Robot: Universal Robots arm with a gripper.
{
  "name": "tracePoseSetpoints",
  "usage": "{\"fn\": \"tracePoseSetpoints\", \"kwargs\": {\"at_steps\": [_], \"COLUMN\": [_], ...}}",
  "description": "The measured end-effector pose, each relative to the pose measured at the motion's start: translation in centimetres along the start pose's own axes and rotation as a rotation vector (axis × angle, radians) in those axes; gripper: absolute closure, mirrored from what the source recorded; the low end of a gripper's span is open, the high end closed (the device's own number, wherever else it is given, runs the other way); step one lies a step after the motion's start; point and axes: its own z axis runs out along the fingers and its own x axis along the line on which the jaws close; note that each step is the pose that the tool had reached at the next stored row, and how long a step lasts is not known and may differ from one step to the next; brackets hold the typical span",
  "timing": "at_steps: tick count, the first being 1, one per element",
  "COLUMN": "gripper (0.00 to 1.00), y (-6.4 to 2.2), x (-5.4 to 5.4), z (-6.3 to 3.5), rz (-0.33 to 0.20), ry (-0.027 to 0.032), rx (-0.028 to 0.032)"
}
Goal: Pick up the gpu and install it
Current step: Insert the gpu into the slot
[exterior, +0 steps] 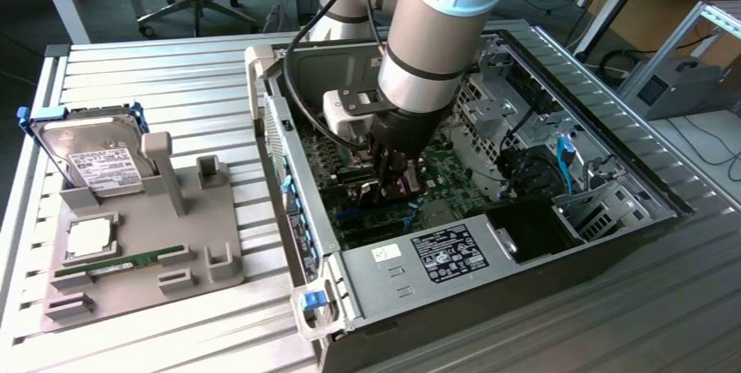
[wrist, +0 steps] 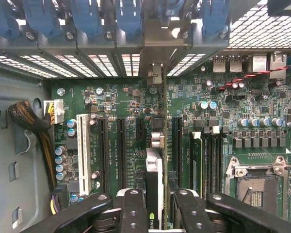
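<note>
1. Gripper (wrist: pixel 154 206) with black fingers (wrist: pixel 132 209) clasps your thin black gpu card (wrist: pixel 154 184) edge-on, one finger on each face.
2. You see that card standing upright over the green motherboard (wrist: pixel 223 121), among its black slots.
3. Your grey arm (exterior: pixel 435 35) reaches down into the open grey computer case (exterior: pixel 463 256).
4. Silver hard drive (exterior: pixel 95 160) leans on the grey tray (exterior: pixel 139 251), well apart.

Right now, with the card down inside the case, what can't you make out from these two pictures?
- Exterior view: the gpu, mostly hidden behind the end effector and arm.
- Wrist view: whether the gpu is seated in its slot; it stands edge-on and the fingers cover its near end.
- Exterior view: labels on the hard drive and power supply, too small to read.
</note>
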Motion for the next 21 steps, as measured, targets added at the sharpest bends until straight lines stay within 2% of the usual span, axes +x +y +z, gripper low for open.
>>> {"fn": "tracePoseSetpoints", "kwargs": {"at_steps": [3, 5, 11, 14, 21], "gripper": [0.73, 0.73, 0.73, 0.73, 0.73], "y": [0.0, 0.0, 0.0, 0.0, 0.0], "x": [-0.01, -0.01, 0.04, 0.05, 0.04], "z": [-0.03, -0.05, -0.07, -0.07, -0.06], "rz": [-0.007, -0.012, -0.014, -0.014, -0.014], "ry": [-0.0089, -0.012, -0.0116, -0.008, -0.0078], "rx": [-0.0003, -0.0003, -0.0006, -0.0006, -0.0006]}}
